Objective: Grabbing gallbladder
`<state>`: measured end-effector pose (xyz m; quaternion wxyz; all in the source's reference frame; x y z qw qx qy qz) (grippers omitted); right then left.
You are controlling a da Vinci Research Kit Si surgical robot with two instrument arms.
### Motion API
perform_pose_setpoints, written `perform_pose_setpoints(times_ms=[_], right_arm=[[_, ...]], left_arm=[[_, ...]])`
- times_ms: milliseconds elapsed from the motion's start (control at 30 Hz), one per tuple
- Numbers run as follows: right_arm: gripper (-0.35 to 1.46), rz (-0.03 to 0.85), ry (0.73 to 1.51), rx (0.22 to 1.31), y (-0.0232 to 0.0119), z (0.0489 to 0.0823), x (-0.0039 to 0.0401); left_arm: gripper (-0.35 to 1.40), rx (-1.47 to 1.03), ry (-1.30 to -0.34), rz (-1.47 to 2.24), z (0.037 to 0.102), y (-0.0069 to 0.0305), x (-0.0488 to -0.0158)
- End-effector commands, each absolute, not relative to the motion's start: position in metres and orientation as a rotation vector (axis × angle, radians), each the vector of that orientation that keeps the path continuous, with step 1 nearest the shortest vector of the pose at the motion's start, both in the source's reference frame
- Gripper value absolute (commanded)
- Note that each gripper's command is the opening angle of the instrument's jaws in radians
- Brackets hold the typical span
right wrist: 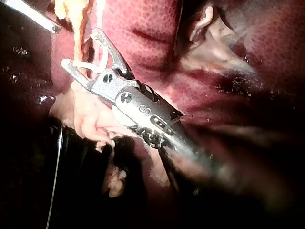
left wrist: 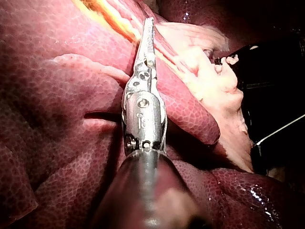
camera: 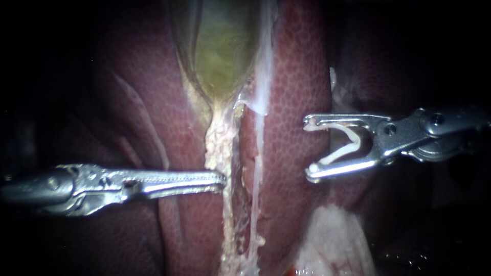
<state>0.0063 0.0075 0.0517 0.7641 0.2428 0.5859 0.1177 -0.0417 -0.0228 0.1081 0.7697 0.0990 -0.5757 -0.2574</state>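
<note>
The greenish gallbladder (camera: 220, 51) lies between lobes of dark red liver (camera: 296, 92) and narrows into a pale, crumbly strand (camera: 220, 143). My left instrument (camera: 222, 180) comes in low from the left. Its jaws are shut, and the tip touches the side of that strand, well below the gallbladder. In the left wrist view, the left instrument (left wrist: 149, 21) points at yellowish tissue ahead of it. My right instrument (camera: 308, 148) hovers over the liver to the right. Its jaws stand wide apart and carry a white clip (camera: 348, 143). The right wrist view shows the right instrument (right wrist: 80, 47) with the clip (right wrist: 88, 67).
A whitish membrane (camera: 263, 76) runs down the gallbladder's right edge, with a thin strand trailing below. A pale pink lump of tissue (camera: 332, 245) sits under the right instrument. The dark surroundings beyond the liver show nothing.
</note>
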Motion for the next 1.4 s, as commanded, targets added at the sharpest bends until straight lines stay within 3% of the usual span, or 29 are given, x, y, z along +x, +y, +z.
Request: perform_pose_setpoints(times_ms=[33, 333, 400, 933, 1400], right_arm=[[0.55, 0.255, 1.274, 0.528, 0.0074, 0.0517, 0.0063], [0.55, 0.255, 1.274, 0.528, 0.0074, 0.0517, 0.0063], [0.55, 0.255, 1.274, 0.528, 0.0074, 0.0517, 0.0062], [0.55, 0.255, 1.274, 0.528, 0.0075, 0.0518, 0.0061], [0.55, 0.256, 1.273, 0.527, 0.0075, 0.0519, 0.0063]], left_arm=[[-0.35, 0.215, -1.25, -0.558, 0.108, -0.0228, -0.0417], [-0.33, 0.216, -1.25, -0.558, 0.1078, -0.0228, -0.0416], [-0.16, 0.218, -1.251, -0.557, 0.1076, -0.0229, -0.0415], [0.52, 0.222, -1.251, -0.569, 0.1045, -0.0222, -0.0386], [0.58, 0.181, -1.246, -0.639, 0.1053, -0.0188, -0.0391]])
